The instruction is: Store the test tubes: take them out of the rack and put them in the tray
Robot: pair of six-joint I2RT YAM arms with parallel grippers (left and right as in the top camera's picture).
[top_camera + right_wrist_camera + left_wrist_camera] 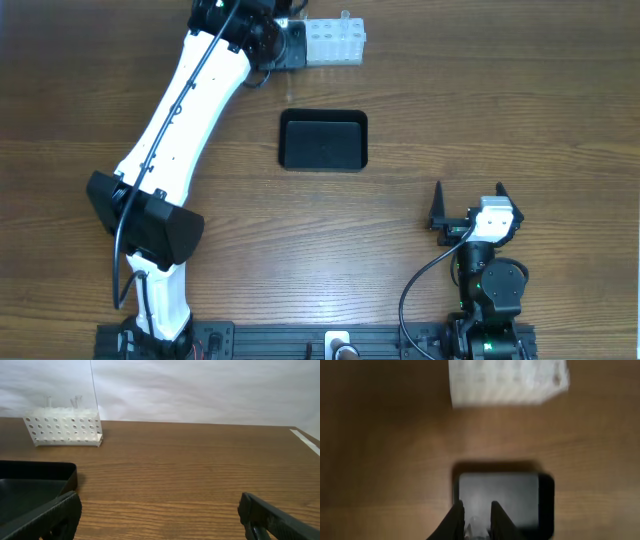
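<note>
Over the tray (pixel 546 505), the left gripper (pixel 476 519) pinches what seems a test tube (pixel 473 523) for release; the right gripper (pixel 160 504) rests wide open.

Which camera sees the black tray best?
The top view: the whole tray lies open, all four edges clear. The left wrist view has the left hand covering part; the right wrist view catches just one corner.

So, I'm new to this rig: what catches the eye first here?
The long white left arm stretches up the table toward the white rack. The left gripper hangs over the black tray, apparently pinching a clear test tube; the right gripper rests open near its base.
</note>
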